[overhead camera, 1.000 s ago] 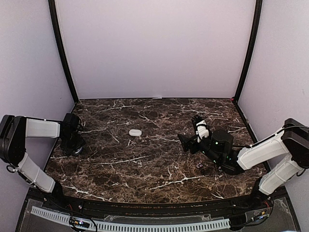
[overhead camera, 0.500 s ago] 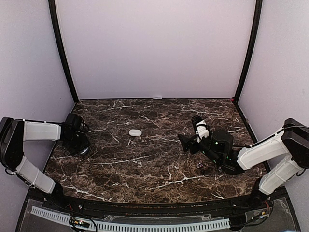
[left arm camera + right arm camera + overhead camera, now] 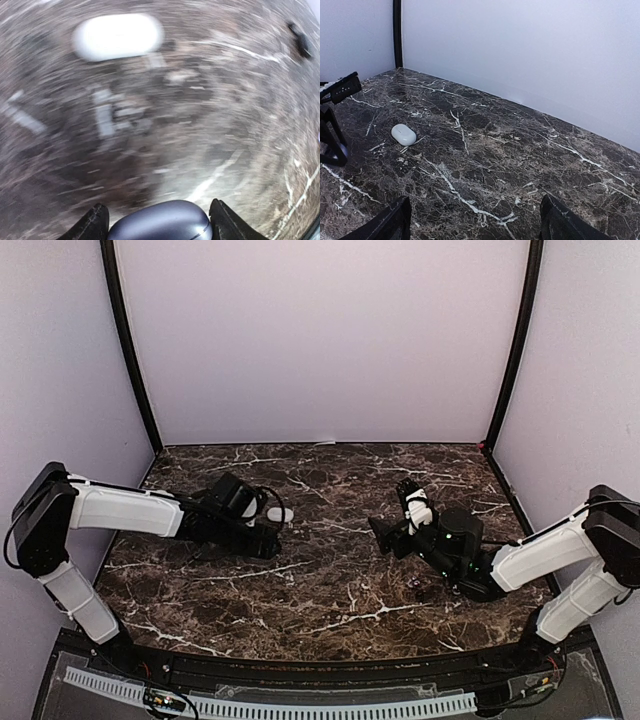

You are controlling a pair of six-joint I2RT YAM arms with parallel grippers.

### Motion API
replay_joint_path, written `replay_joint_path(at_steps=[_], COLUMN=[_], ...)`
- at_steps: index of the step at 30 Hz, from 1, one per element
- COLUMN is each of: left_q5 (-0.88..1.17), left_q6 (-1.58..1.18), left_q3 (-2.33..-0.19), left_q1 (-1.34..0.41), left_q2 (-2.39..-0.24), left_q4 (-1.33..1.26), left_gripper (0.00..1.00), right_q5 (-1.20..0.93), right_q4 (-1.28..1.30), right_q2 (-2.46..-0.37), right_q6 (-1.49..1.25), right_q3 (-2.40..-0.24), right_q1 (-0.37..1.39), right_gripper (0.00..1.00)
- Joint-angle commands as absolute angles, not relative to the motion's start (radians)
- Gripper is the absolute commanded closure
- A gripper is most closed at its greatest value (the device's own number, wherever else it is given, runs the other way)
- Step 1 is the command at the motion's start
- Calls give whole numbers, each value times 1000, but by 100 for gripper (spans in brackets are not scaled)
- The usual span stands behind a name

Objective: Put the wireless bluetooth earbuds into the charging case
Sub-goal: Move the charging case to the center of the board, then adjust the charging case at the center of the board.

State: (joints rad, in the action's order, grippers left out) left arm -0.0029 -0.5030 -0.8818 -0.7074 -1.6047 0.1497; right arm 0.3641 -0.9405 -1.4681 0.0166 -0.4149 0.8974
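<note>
A lavender charging case (image 3: 165,223), lid closed, sits between my left gripper's (image 3: 159,206) black fingers, and the gripper is shut on it. It stays sharp while the marble behind it is blurred. From above, the left gripper (image 3: 267,542) is low over the table just in front of a white pebble-shaped case (image 3: 281,514), which is also in the left wrist view (image 3: 118,36). My right gripper (image 3: 475,225) hangs open over bare marble with nothing between its fingers. Tiny dark specks (image 3: 414,586), perhaps earbuds, lie beside the right arm.
The white case (image 3: 403,134) lies to the left of the right gripper (image 3: 394,514). A small dark thing (image 3: 300,41) sits at the far right of the left wrist view. Pale walls and black posts enclose the marble table (image 3: 330,600).
My left arm has swung quickly from the table's left edge towards the middle, carrying the lavender case up to the white case. The right arm has not moved.
</note>
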Motion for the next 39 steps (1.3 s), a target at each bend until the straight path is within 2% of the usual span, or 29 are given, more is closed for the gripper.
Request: replay_joint_path(at_steps=[1,5,11,16,20,30,33,39], left_q5=[36,20,20,-39,-27,18,-51,-116], left_q6=[-341,-239,-199,-233,-265,-334,-371,-408], left_q3=[-993,-1078,-1200,-1204,-1183,-1031,-1021,-1021], left_q1=[-825,-918,-925,-925,-926,-927,-927,-908], left_q2=[-1687,-1774,-1887,-1861,-1834,-1695,-1684,-1683], left_q4=[158,185,294,298,287,209,238,230], left_gripper=[28,25,23,7,1,6,13,18], right_q5=[385,389,398,402,403,395,392,391], right_q4=[-957,-959,-957,-957,-957,-956,-958,-957], right_q2=[-1453,-1447,-1441,-1436,-1434,-1445,-1447,-1448], right_q6=[26,26,29,34,38,37,36,37], right_q3=[-433,-429,-426,-423,-422,-429,-431,-430], right_q1=[897,897,897,898,897,897,897,898], right_gripper=[12,12,12,12,12,12,12,12])
